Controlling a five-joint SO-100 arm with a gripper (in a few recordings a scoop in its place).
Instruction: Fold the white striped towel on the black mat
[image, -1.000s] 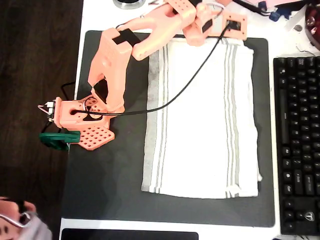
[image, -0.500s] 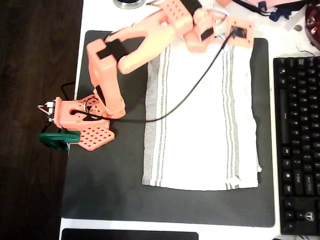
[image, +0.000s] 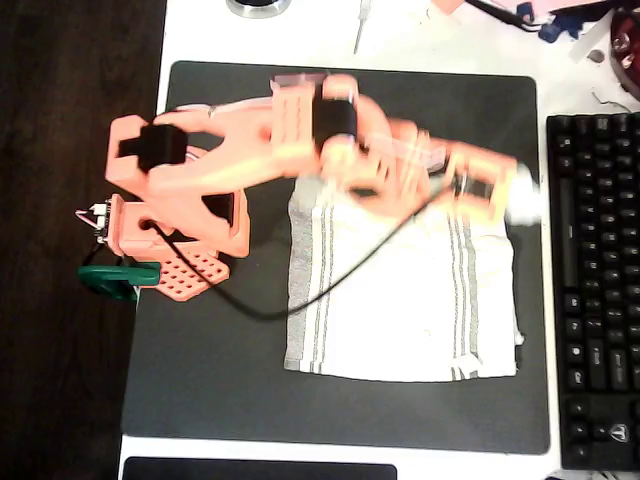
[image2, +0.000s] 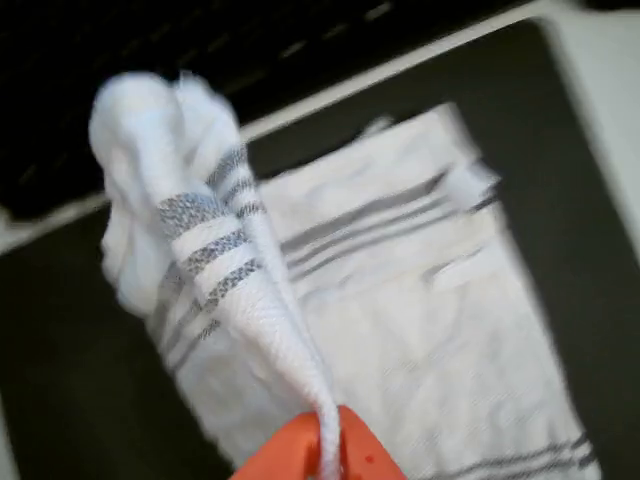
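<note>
Your orange end effector (image2: 325, 445), clamped on a lifted edge of the soft white grey-striped towel (image: 400, 300), holds it above the flat black mat (image: 200, 360): mid-fold. Next, carry that edge across to the opposite edge.

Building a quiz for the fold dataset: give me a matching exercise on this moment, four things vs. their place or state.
Things:
1. towel
2. mat
3. keyboard
4. gripper

Place or state:
A. flat under the cloth, dark
B. shut on a lifted cloth edge
C. along the right edge in the overhead view
D. partly raised, striped end hanging up in the wrist view

Pairs: 1-D, 2-A, 3-C, 4-B
</note>
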